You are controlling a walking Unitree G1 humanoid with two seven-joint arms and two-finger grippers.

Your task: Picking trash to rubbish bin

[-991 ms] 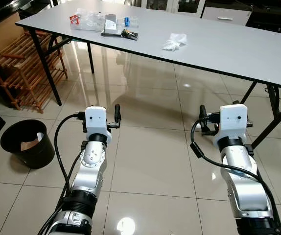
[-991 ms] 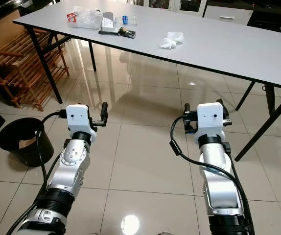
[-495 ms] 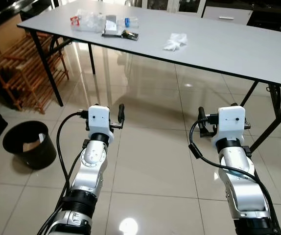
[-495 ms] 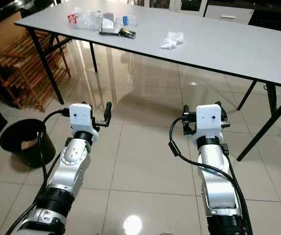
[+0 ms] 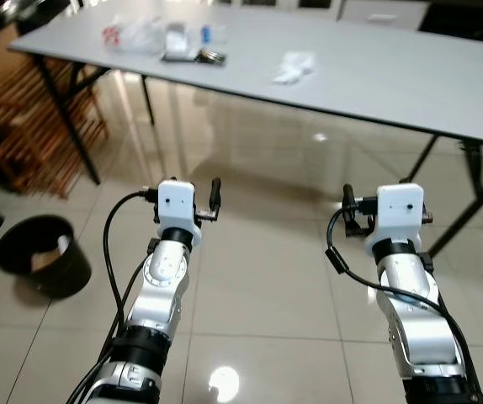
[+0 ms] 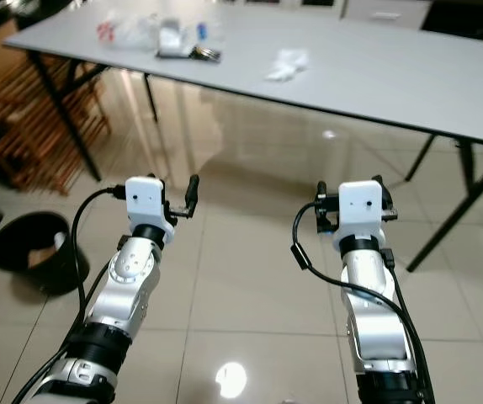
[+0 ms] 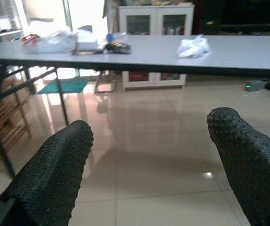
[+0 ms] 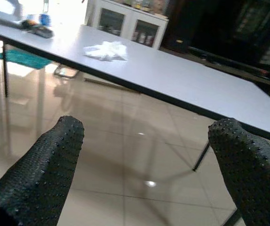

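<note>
Standing before the long grey desk (image 5: 410, 80) as a second ago, both arms remain raised over the tiled floor (image 5: 258, 269), though the head view has swung a little: the black rubbish bin (image 5: 41, 265) now sits lower and nearer the left edge, and the desk's far left corner is cut off. Left end effector (image 7: 149, 160): fingers (image 7: 50, 174) spread apart, nothing between them. Right end effector (image 8: 144, 165): likewise spread and empty. Trash on the desk: crumpled white tissue (image 5: 292, 67) near the middle; cluster of wrappers and packets (image 5: 161, 40) toward the left end, blurred, individual items hard to tell. Wooden rack (image 5: 31, 126) beside the desk, partly cut off. Bin contents unclear, something pale inside.
</note>
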